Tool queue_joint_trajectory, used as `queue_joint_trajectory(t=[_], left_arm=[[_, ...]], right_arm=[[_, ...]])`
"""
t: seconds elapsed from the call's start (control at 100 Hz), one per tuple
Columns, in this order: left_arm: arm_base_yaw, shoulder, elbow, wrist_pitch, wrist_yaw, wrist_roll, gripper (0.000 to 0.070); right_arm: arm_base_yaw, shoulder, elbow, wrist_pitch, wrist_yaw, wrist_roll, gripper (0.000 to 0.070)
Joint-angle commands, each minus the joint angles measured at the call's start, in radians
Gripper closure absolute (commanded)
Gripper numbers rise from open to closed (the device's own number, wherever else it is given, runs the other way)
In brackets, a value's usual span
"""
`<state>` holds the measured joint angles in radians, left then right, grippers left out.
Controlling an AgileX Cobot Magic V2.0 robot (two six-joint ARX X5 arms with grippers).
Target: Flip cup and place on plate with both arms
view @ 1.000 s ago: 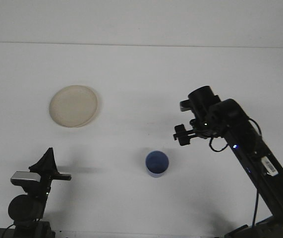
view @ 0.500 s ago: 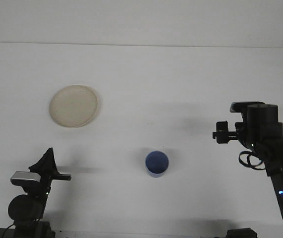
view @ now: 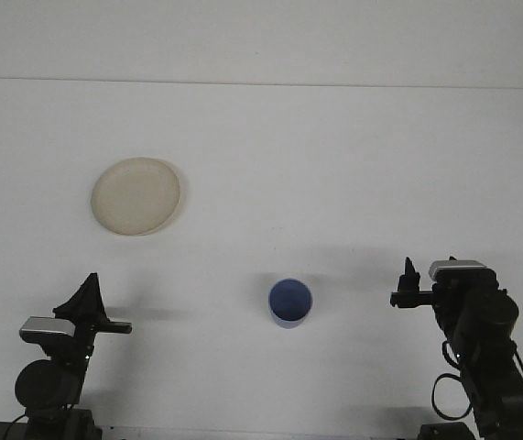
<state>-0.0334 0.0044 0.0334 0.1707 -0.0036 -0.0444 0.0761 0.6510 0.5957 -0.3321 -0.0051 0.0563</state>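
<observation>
A blue cup (view: 290,302) stands on the white table with its mouth up, a little right of centre and near the front. Far from it, at the left back, lies a cream plate (view: 136,196) with nothing on it. My left gripper (view: 88,295) is low at the front left corner, shut and holding nothing, well left of the cup. At the front right, my right gripper (view: 408,284) is pulled back, well right of the cup and not touching it.
The white table (view: 270,156) runs back to a pale wall. Both arm bases stand at the front edge, left (view: 50,385) and right (view: 481,367). Open table surface lies between the cup and the plate.
My right arm has drawn back from beside the cup, swinging right and down to the front right corner. The cup, the plate and my left arm have not moved.
</observation>
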Motion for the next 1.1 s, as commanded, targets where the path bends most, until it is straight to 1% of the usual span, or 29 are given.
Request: queue_joint_trajectory(t=[0.0,0.16,0.73,0.92,1.04,1.09], left_arm=[[0.000,-0.001,-0.018,0.011,-0.005,-0.009,0.0689],[0.000,-0.001,-0.018,0.011,-0.005,-0.009,0.0689],[0.000,-0.001,-0.018,0.011,-0.005,-0.009,0.0689],[0.000,-0.001,-0.015,0.045,-0.005,-0.011,0.0689],[0.000,0.003,0.045,-0.003,-0.005,-0.083,0.0689],[0.000,0.013,0.090,-0.045,-0.005,-0.100,0.0689]], right_arm=[[0.003,-0.034,-0.032,0.080,-0.005,-0.001,0.0166],[0.004,-0.082,-0.050,0.112,0.005,-0.011,0.0166],[0.003,-0.089,-0.050,0.122,0.006,-0.012,0.0166],[0.003,-0.089,-0.050,0.128,0.005,-0.012,0.0166],[0.003,-0.089,-0.050,0.129,0.005,-0.012,0.0166],[0.003,-0.089,-0.050,0.130,0.005,-0.012,0.0167]])
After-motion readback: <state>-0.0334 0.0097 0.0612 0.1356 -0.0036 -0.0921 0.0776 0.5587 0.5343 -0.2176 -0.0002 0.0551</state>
